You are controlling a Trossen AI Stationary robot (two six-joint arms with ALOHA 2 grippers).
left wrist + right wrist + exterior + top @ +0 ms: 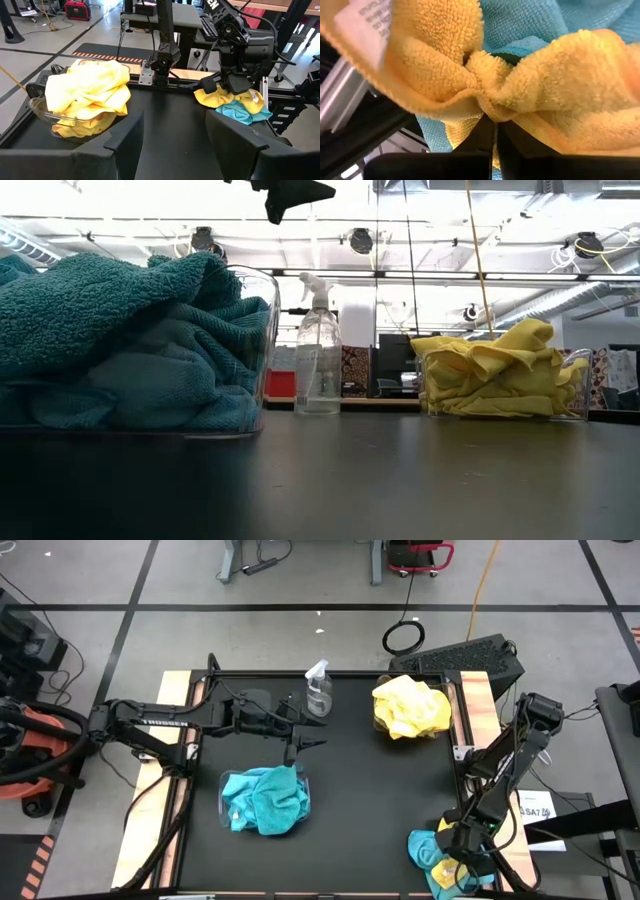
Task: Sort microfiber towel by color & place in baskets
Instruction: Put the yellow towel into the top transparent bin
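Observation:
A loose pile of yellow and teal microfiber towels (pixel 440 858) lies at the table's near right corner. My right gripper (pixel 494 126) reaches down into it, shut on a yellow towel (pixel 530 90); it also shows at the pile in the left wrist view (pixel 235 86). One clear basket (pixel 228 802) near the middle holds teal towels (pixel 265 800). The other basket (pixel 42 112), at the far right, holds yellow towels (pixel 410 708). My left gripper (pixel 174 127) hangs open above the teal basket's far edge, with nothing between its fingers. My right gripper pinches a bunched fold of the yellow towel (pixel 487 107) between its two fingertips. The fingers come from above, slanting down into the pile. The towel is gathered into creases at the fingertips and still rests on the teal towels (pixel 520 25) under it.
A clear spray bottle (pixel 318 690) stands at the far middle of the black table, between the two baskets. Wooden strips (pixel 478 705) run along the left and right sides. The stretch of table (pixel 370 800) between the teal basket and the pile is bare.

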